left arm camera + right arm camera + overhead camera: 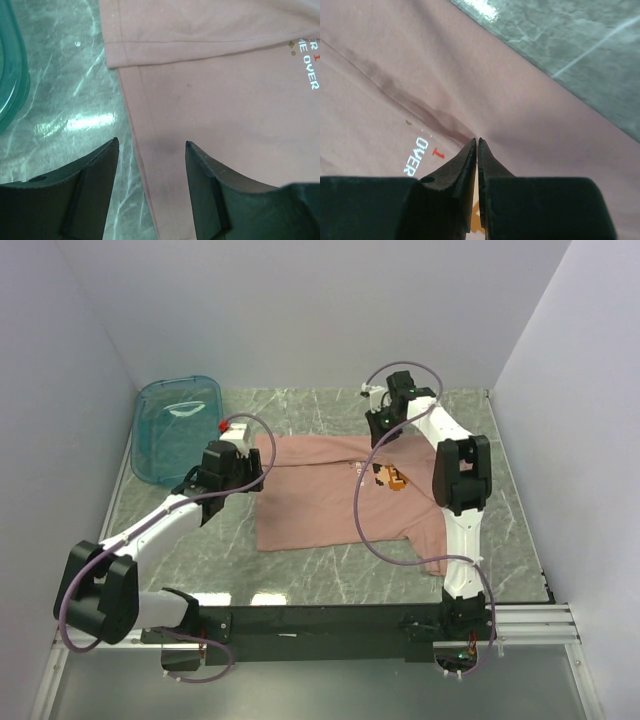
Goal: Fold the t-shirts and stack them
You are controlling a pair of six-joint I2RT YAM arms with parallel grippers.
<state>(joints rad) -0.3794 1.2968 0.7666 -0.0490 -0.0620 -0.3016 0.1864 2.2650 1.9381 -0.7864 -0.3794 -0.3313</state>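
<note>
The dusty-pink t-shirt lies flat on the marble table, with its chest print toward the right and one sleeve trailing at the near right. My left gripper is open and hovers over the shirt's left edge. In the left wrist view that gripper straddles the shirt's hem line, one finger over bare table. My right gripper is at the shirt's far edge. In the right wrist view it is shut, pinching the shirt's fabric beside the white lettering, with creases running to the tips.
A teal see-through tub stands at the far left of the table, close to the left arm; its rim shows in the left wrist view. Grey walls close in the table on three sides. Marble surface shows beyond the shirt.
</note>
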